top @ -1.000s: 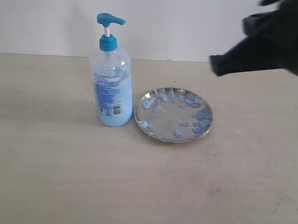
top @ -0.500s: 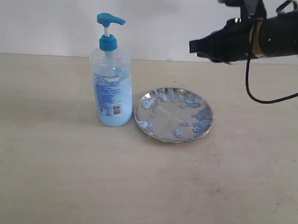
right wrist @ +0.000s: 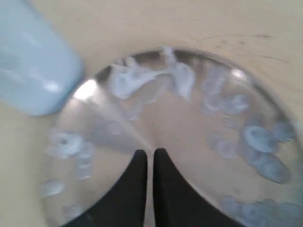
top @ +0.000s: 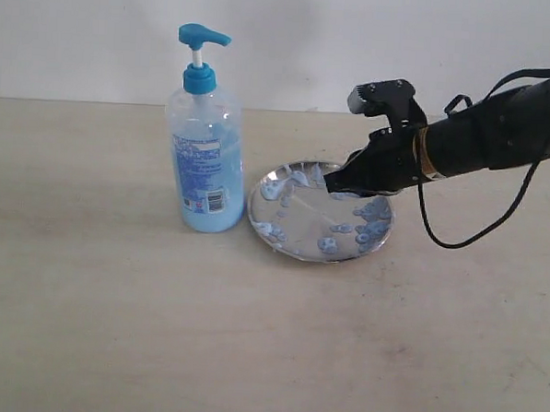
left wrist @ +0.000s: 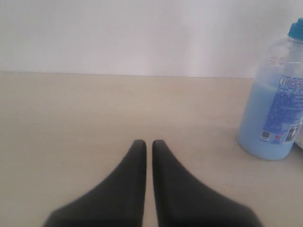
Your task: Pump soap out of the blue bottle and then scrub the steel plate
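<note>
Both end effectors are shut, empty.
Right end effector (top: 333, 183) is positioned over the steel plate (top: 302, 218) at frame centre, blue bottle (top: 205, 156) just left; left end effector (left wrist: 148, 144) is seen above tabletop (left wrist: 71, 109).

Blue bottle (top: 204, 156): upright, left of centre in the exterior frame. Clear body, blue pump top, white stem, barcode label. Soap (top: 206, 221): light blue, fills much of the body, and also lies as pale blobs and smears on the steel plate (top: 302, 218). Plate: round, shiny, shallow, lying flat just right of the bottle.
</note>
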